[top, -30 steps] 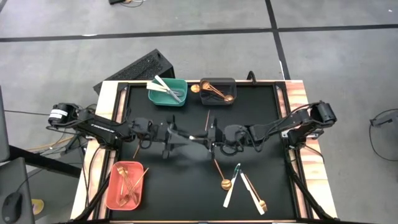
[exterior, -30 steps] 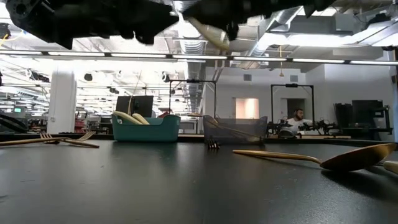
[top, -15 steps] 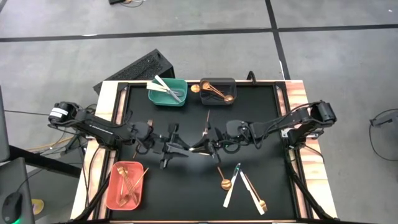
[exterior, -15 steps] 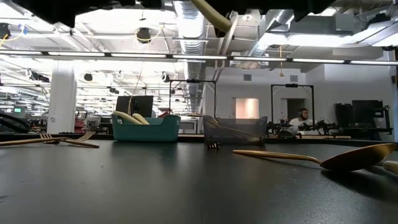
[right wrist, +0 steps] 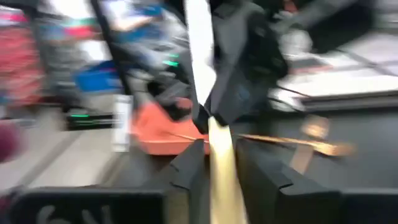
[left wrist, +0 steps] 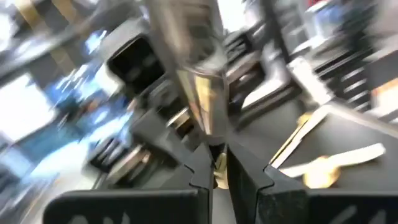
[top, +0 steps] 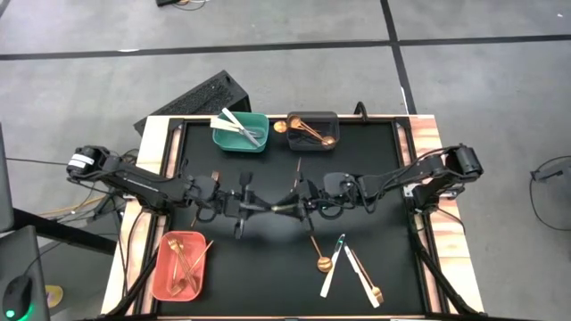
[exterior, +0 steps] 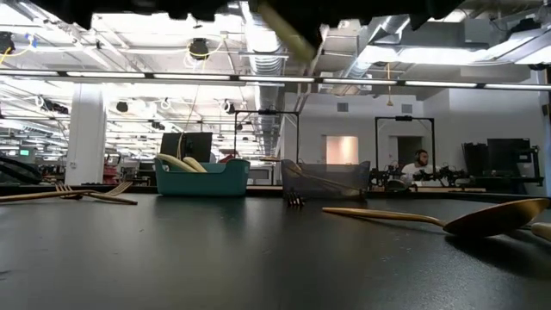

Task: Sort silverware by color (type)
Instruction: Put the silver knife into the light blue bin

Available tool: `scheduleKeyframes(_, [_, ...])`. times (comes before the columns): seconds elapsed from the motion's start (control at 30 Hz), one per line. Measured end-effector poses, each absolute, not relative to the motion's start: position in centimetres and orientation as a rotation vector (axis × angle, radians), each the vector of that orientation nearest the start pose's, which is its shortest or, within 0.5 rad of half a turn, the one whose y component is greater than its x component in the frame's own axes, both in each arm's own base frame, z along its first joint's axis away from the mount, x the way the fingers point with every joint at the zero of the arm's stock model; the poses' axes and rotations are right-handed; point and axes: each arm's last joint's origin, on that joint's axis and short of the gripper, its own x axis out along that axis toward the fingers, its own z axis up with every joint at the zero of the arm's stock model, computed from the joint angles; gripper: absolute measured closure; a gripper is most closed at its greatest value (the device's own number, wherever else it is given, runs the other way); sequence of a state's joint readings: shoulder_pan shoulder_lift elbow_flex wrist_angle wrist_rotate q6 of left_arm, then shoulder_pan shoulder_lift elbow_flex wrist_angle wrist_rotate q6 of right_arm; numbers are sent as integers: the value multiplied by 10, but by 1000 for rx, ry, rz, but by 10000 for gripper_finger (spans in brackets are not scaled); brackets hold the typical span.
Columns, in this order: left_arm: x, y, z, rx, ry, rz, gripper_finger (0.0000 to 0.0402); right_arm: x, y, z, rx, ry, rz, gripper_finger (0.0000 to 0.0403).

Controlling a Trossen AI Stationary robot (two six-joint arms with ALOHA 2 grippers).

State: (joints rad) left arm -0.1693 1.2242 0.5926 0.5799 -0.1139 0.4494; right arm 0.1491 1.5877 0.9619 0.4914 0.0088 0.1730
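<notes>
Since 1 second ago both arms have closed in at mid-table: left gripper (top: 252,206) and right gripper (top: 302,204) each pinch 1 end of a thin utensil (top: 278,206) held aloft. It's stiff, light and slick; grip its flat handle.

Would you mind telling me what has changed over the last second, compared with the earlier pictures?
The two grippers, left gripper and right gripper, have closed in on each other above mid-table and both now clamp one utensil; it looks like a handover. In the low view the arms have risen towards the top edge. The bins, the loose fork and the spoon lie unchanged.
</notes>
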Motion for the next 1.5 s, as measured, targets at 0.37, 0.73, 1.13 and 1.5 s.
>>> scheduleKeyframes(0.37, [231, 82, 245, 274, 316, 740, 390, 333, 31, 259, 93, 270, -415, 198])
scheduleKeyframes(0.73, [208, 177, 204, -225, 265, 857, 389, 329, 35, 246, 77, 392, -415, 211])
scheduleKeyframes(1.13, [196, 188, 193, -378, 494, 955, 282, 324, 39, 239, 124, 457, -428, 195])
scheduleKeyframes(1.5, [165, 151, 268, -163, 540, 1079, 169, 307, 38, 220, 151, 643, -589, 204])
